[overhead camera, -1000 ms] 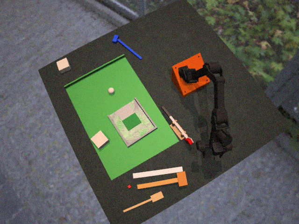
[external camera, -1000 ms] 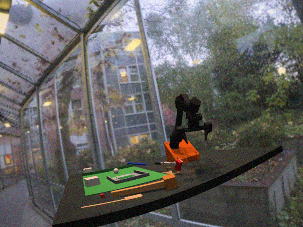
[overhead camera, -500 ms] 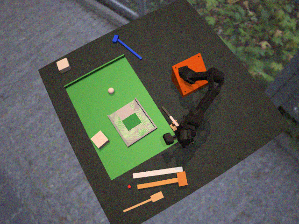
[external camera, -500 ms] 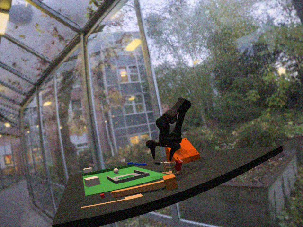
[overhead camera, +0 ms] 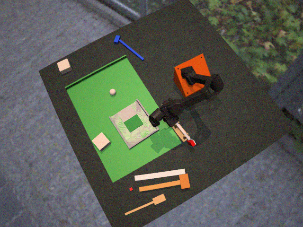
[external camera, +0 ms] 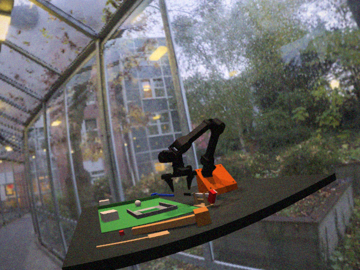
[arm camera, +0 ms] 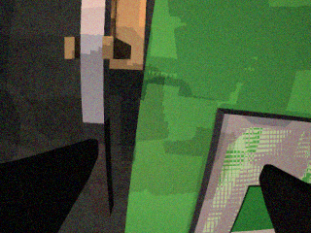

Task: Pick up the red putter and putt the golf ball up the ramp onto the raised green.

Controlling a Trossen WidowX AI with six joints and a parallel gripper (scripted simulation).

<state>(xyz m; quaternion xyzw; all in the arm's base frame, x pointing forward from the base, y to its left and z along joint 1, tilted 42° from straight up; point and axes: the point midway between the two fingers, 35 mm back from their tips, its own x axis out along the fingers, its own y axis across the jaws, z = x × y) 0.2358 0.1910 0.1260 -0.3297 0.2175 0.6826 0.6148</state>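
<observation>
Nearest me, the red putter (external camera: 211,196) lies on a small wooden stand (external camera: 200,198) at the mat's (external camera: 116,223) edge. Above it, toward 10 o'clock, the gripper (external camera: 179,182) hangs with jaws released, holding nothing. Farther, toward 9 o'clock, the golf ball (external camera: 138,202) rests beyond the raised green (external camera: 151,210)

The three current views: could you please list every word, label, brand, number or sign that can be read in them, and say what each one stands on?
None: no readable text, number or sign appears in any view.
The pale ramp around the raised green carries a leafy pattern, not lettering.
The orange base, red putter and golf ball are plain.
</observation>
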